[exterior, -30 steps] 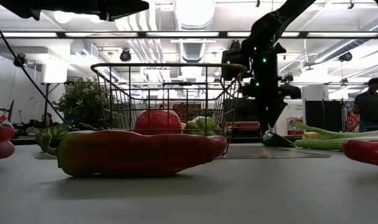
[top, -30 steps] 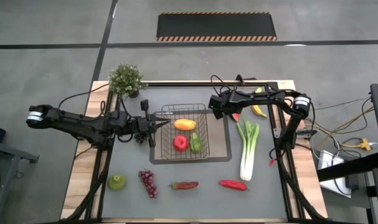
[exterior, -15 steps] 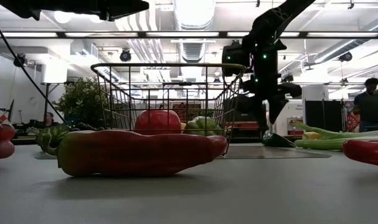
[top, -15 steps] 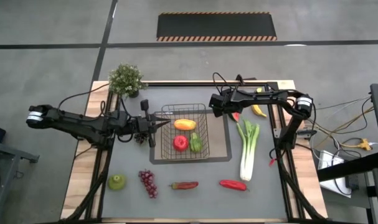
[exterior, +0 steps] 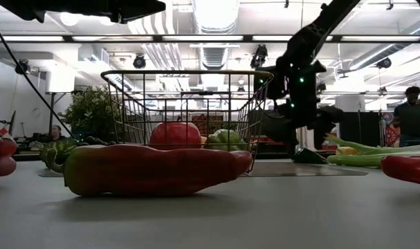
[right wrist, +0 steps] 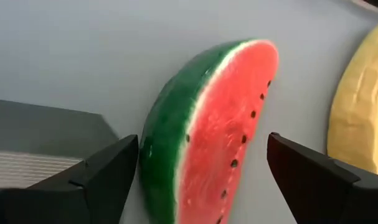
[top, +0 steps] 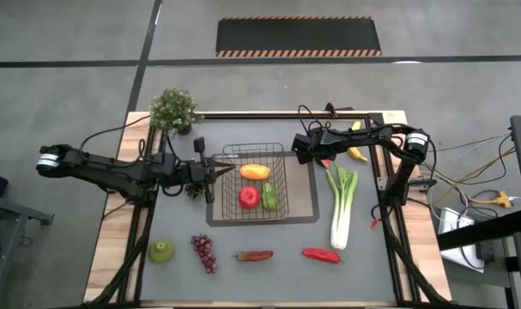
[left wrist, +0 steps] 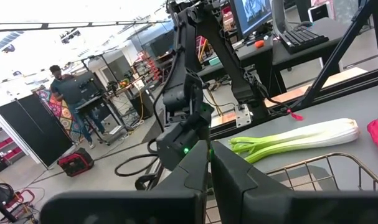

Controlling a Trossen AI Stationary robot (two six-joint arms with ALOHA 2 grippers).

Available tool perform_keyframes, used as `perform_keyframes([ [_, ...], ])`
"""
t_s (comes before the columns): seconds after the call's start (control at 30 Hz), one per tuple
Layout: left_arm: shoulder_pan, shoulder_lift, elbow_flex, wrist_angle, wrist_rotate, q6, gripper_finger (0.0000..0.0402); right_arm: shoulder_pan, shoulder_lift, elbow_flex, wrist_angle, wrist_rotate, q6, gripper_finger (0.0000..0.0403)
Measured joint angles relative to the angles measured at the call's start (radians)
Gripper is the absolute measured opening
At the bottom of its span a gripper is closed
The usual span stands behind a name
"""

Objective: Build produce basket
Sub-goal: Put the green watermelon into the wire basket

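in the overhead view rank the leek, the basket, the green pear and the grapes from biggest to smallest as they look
1. Basket
2. Leek
3. Grapes
4. Green pear, though the grapes and pear look close in size.

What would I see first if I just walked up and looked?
Probably the wire basket in the middle of the table, already holding an apple, an orange piece and a green bell pepper. Next, the right gripper, open around a watermelon slice just right of the basket, beside the long leek.
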Motion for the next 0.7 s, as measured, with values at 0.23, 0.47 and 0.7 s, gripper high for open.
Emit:
perform_keyframes([
  [0.23,0.000,0.000,0.000,0.000,0.000,0.000,0.0001,0.001,-0.001,-0.059,0.060,0.006,0.014,0.0290],
  [0.47,0.000,0.000,0.000,0.000,0.000,0.000,0.0001,0.001,-0.002,-0.070,0.077,0.004,-0.001,0.0196],
  [0.7,0.000,0.000,0.000,0.000,0.000,0.000,0.0001,0.000,-0.013,-0.063,0.067,-0.001,-0.035,0.0173],
])
